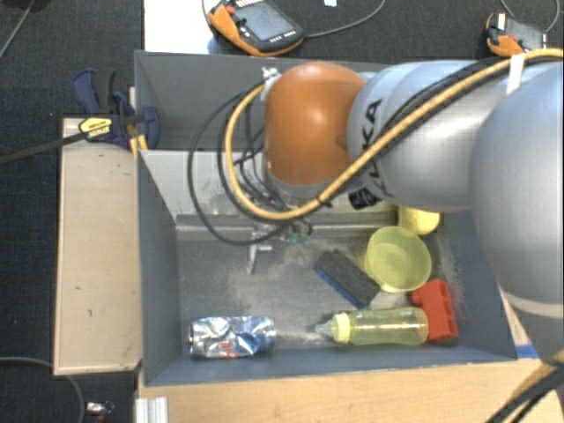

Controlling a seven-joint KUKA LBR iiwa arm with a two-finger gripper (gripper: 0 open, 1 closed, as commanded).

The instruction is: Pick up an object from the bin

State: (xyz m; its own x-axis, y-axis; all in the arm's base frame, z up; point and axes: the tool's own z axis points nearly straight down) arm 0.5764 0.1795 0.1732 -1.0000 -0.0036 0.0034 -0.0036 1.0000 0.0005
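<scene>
Gripper (263,247) over bin floor (220,289), near dark block (345,278)

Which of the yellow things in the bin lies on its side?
The clear yellow squeeze bottle along the bin's near wall, its nozzle pointing towards the crushed can. The yellow cup behind it sits mouth up.

Scuffed matt metal bin (203,280), crinkled shiny foil can (232,336) (crushed), translucent plastic bottle (379,327), glossy plastic cup (398,258)
</scene>
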